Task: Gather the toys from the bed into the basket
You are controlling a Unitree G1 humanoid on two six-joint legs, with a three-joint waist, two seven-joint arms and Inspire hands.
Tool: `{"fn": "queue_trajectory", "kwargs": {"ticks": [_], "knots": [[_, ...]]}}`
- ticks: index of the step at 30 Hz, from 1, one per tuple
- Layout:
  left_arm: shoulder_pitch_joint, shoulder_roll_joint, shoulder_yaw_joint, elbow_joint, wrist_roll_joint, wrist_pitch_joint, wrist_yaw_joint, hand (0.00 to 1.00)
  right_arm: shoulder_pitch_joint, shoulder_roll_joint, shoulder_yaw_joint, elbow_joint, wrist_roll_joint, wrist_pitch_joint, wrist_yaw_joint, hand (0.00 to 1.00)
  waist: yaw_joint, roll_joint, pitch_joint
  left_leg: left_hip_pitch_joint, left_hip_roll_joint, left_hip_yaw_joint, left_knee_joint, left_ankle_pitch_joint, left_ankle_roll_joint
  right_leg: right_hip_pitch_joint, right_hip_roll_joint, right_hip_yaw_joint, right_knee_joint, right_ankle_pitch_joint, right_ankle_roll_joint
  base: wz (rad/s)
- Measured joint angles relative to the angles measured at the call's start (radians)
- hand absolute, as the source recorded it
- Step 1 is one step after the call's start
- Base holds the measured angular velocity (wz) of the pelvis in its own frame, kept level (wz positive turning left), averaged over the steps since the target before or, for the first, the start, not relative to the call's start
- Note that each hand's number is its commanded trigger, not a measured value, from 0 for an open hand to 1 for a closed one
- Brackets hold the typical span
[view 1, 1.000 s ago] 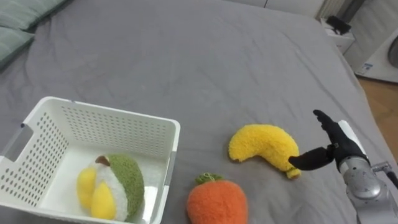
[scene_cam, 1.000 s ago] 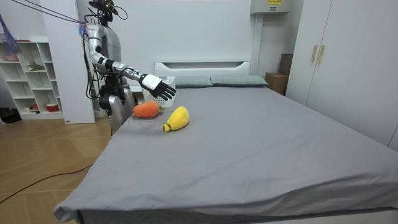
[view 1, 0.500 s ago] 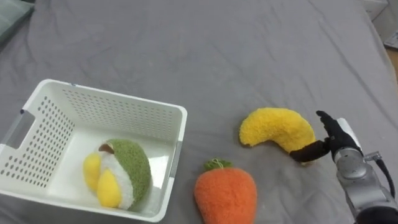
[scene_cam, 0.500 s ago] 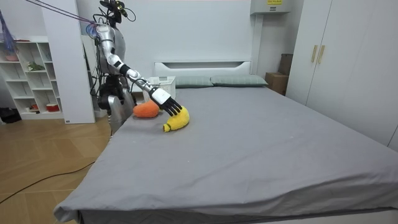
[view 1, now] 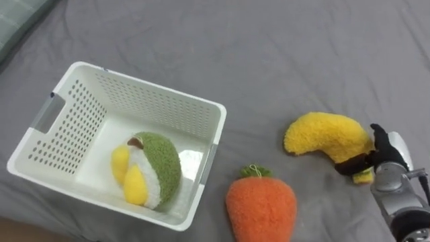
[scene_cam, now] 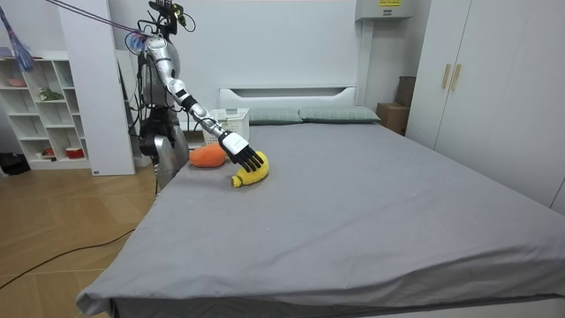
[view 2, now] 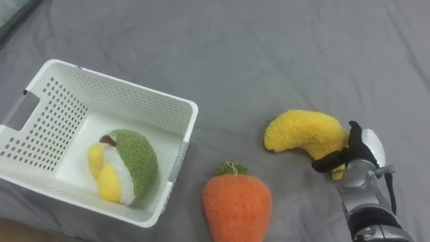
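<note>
Toy count: 3. Basket count: 1.

Basket: white, perforated walls, sits on the grey bed at the robot's left. One slot handle shows at its left end. It holds 1 toy, a round plush in green, white and yellow, lying at the right part of the floor, against the near wall.

On the sheet, outside the basket: 2 toys.
- Carrot: orange, green tuft on top, just right of the basket's near right corner, apart from it.
- Banana: yellow, curved, right of the carrot and a little farther up the bed; the two do not touch. It lies on the sheet.

Right hand: at the banana's right end. Its dark thumb curls across the tip from below while the fingers reach over from the far side, but the hand is open and the end is not pinched between them. In the room view the hand lies on top of the banana, arm stretched out and down.

Robot stands at the side of the bed, near the head end, on the room view's left. Pillows at the headboard: 2. A white shelf stands behind the robot; a wardrobe is at the room view's right.
</note>
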Motion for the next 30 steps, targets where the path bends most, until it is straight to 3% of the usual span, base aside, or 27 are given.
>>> {"fn": "queue_trajectory", "kwargs": {"ticks": [7, 14, 16, 17, 24, 30], "knots": [[-0.001, 0.0, -0.009, -0.004, -0.001, -0.004, -0.001, 0.0, -0.021, -0.024, 0.001, 0.019, 0.0, -0.002, -0.027, 0.0, 0.003, 0.002, 0.0014, -0.01, 0.0, -0.011, 0.0, 0.005, -0.002, -0.004, -0.001, -0.018, 0.0, 0.002, -0.003, 0.06], [-0.006, 0.004, -0.019, 0.001, -0.008, -0.017, -0.001, 0.0, -0.037, -0.044, 0.048, 0.074, 0.041, -0.003, -0.028, 0.0, 0.028, 0.014, 0.0115, -0.014, -0.001, -0.01, 0.0, 0.008, -0.002, -0.009, -0.001, -0.016, -0.001, 0.004, -0.007, 0.0], [-0.006, 0.006, -0.019, 0.003, -0.008, -0.017, -0.001, 0.0, -0.039, -0.044, 0.048, 0.075, 0.041, -0.003, -0.028, 0.76, 0.032, 0.015, 0.0112, -0.025, -0.001, -0.011, 0.001, 0.011, -0.003, -0.02, -0.001, -0.016, 0.0, 0.006, -0.01, 0.02], [-0.006, 0.007, -0.019, 0.003, -0.008, -0.017, -0.001, 0.0, -0.041, -0.044, 0.048, 0.075, 0.041, -0.003, -0.028, 1.0, 0.032, 0.016, 0.012, -0.033, -0.002, -0.014, 0.001, 0.013, -0.003, -0.026, -0.001, -0.018, -0.001, 0.007, -0.011, 0.07], [-0.007, 0.007, -0.041, 0.003, -0.041, -0.012, -0.002, 0.0, -0.044, -0.049, 0.077, 0.117, 0.044, -0.003, -0.028, 1.0, 0.047, 0.025, 0.0102, -0.047, -0.002, -0.019, 0.003, 0.017, -0.003, -0.037, -0.002, -0.024, -0.001, 0.008, -0.013, 0.01], [-0.007, 0.008, -0.043, 0.001, -0.068, -0.01, -0.002, 0.0, -0.045, -0.079, 0.077, 0.128, 0.044, 0.0, -0.033, 1.0, 0.051, 0.032, 0.0096, -0.052, -0.003, -0.023, 0.005, 0.019, -0.004, -0.04, -0.009, -0.028, 0.0, 0.008, -0.013, 0.01]]}}
